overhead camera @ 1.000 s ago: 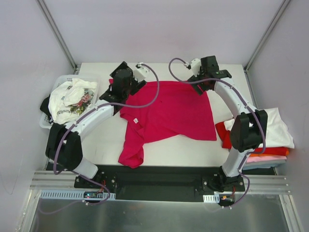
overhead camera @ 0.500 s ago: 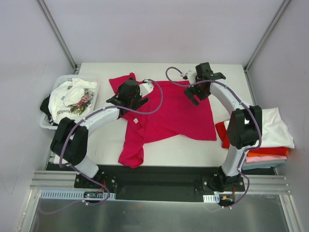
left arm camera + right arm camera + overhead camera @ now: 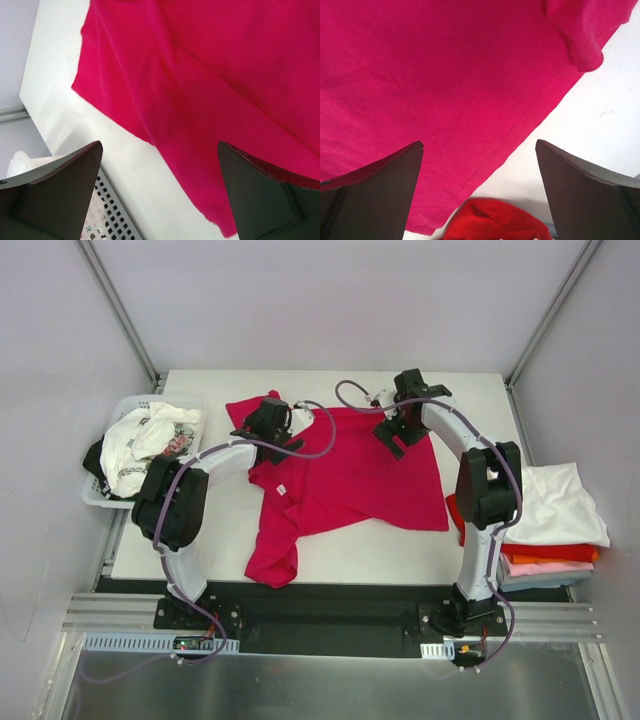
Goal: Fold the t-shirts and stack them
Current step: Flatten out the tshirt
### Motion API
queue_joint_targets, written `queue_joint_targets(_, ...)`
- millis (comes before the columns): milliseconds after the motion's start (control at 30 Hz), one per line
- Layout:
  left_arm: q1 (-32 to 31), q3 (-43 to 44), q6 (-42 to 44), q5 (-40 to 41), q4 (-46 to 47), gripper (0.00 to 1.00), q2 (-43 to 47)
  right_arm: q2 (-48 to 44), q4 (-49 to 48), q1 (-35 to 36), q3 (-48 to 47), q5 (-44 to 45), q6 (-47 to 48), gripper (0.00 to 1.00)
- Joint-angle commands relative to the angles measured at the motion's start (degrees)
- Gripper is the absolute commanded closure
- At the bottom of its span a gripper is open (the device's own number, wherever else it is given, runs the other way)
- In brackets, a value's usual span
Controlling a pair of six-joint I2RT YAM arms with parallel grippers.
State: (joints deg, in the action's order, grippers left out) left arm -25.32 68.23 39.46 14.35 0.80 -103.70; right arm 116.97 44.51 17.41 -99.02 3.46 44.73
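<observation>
Step in hand: laying out the crimson t-shirt (image 3: 345, 475) before its first fold. It lies mid-table (image 3: 215, 540), skewed, and its part toward 7 o'clock is bunched and narrow.

Left gripper (image 3: 270, 422) hangs over the shirt's 11 o'clock corner and right gripper (image 3: 393, 435) over its 1 o'clock edge. Both have their jaws spread wide and hold nothing.

Done so far, judged: a stack of folded t-shirts (image 3: 560, 505) sits at 3 o'clock. A white printed t-shirt (image 3: 150, 440) waits in the basket (image 3: 100, 498) at 9 o'clock.

Next move, judged: flatten the bunched 7 o'clock part, then pinch two edge points of a single cloth layer.

View notes: the top view gives the shirt's whole outline. The left wrist view alone shows the cloth edge beside the basket's perforated wall. The right wrist view alone shows the hem seam, a turned-over corner at 1 o'clock, and a red t-shirt (image 3: 490, 222) at 6 o'clock.
</observation>
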Motion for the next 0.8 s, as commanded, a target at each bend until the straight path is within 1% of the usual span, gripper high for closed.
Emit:
queue_joint_targets(0,0.8,3.6,0.5,-0.4,-0.5,0.01,-1.9,1.2,2.2,0.3,-3.1,-2.1,0.6,0.0)
queue_joint_targets(233,0.9,2.3,0.4,-1.5,-0.5,0.01,-3.0,2.7,2.2,0.8,-3.1,-2.3,1.1,0.0)
queue_joint_targets(367,1.3,2.4,0.8,-1.4,-0.5,0.01,-5.0,3.3,2.3,1.1,-3.5,-2.5,1.1,0.0)
queue_joint_targets(600,2.6,0.9,1.6,-0.6,-0.5,0.01,-6.4,3.2,2.1,2.1,-2.0,-2.2,0.8,0.0)
queue_joint_targets(767,2.8,-0.1,2.7,1.4,-0.5,0.01,-6.8,5.0,2.1,2.6,-2.1,-0.8,0.5,0.0)
